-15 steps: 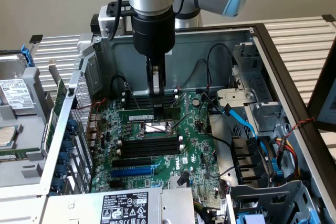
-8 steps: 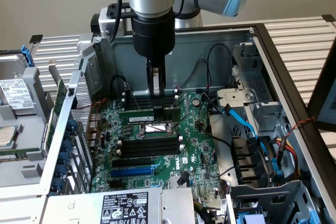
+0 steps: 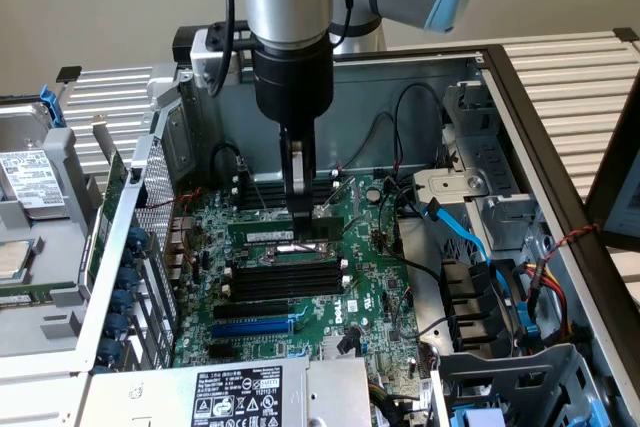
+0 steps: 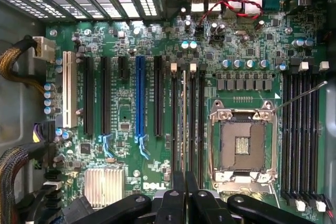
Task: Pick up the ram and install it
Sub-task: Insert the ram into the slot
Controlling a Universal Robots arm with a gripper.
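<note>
The ram (image 3: 262, 235) is a thin dark-green stick with a white label strip. It stands on edge along the black memory slots (image 3: 285, 277) on the green motherboard (image 3: 370, 287). My gripper (image 3: 302, 219) comes straight down from above and is shut on the ram toward its end at the exterior view's right. In the wrist view the ram (image 4: 184, 114) appears edge-on as a pale thin line between two black slots, running out from between the closed black fingers (image 4: 176, 192) of the gripper (image 4: 185, 179).
A blue slot (image 3: 255, 328) lies in front of the black memory slots (image 4: 139, 98). The open processor socket (image 4: 242, 145) sits beside the ram. Blue cables (image 3: 470, 237) and drive cages crowd the exterior view's right. The case's metal walls (image 3: 130, 237) surround the board, and the power supply (image 3: 237, 395) lies in front.
</note>
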